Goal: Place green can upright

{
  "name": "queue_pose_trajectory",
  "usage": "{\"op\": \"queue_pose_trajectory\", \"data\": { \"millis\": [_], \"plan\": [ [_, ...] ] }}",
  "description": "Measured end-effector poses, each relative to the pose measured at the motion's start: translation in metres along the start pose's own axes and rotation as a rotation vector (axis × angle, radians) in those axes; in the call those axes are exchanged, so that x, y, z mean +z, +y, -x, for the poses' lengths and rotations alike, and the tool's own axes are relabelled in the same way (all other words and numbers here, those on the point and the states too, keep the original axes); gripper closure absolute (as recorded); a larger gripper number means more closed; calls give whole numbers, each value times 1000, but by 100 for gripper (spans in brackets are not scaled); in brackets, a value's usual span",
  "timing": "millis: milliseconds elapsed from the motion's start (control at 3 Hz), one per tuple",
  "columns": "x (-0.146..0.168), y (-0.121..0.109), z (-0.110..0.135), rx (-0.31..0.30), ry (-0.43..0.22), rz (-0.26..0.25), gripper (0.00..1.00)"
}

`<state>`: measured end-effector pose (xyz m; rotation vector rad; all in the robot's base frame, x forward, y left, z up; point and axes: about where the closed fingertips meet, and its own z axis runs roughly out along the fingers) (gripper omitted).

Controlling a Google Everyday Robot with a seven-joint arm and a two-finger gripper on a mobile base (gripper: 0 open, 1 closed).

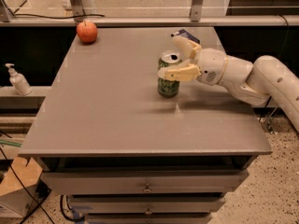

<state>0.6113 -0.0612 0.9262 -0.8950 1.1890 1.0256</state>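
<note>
The green can (167, 87) stands upright on the grey table (107, 111), right of centre, silver pull-tab top facing up. My gripper (169, 56) reaches in from the right at the can's upper part. It is open: the near finger (180, 73) lies across the front of the can, and the far finger (186, 45) is spread away behind it. The can rests on the table on its own base.
A red apple (87, 31) sits at the table's far left corner. A dark blue flat packet (185, 33) lies at the far edge behind my gripper. A soap dispenser (17, 80) stands on a ledge to the left. Drawers run under the front edge.
</note>
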Motion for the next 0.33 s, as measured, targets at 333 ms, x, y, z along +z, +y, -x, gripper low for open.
{"op": "queue_pose_trajectory", "data": {
  "millis": [333],
  "plan": [
    [0, 0, 0, 0, 0, 0, 0]
  ]
}}
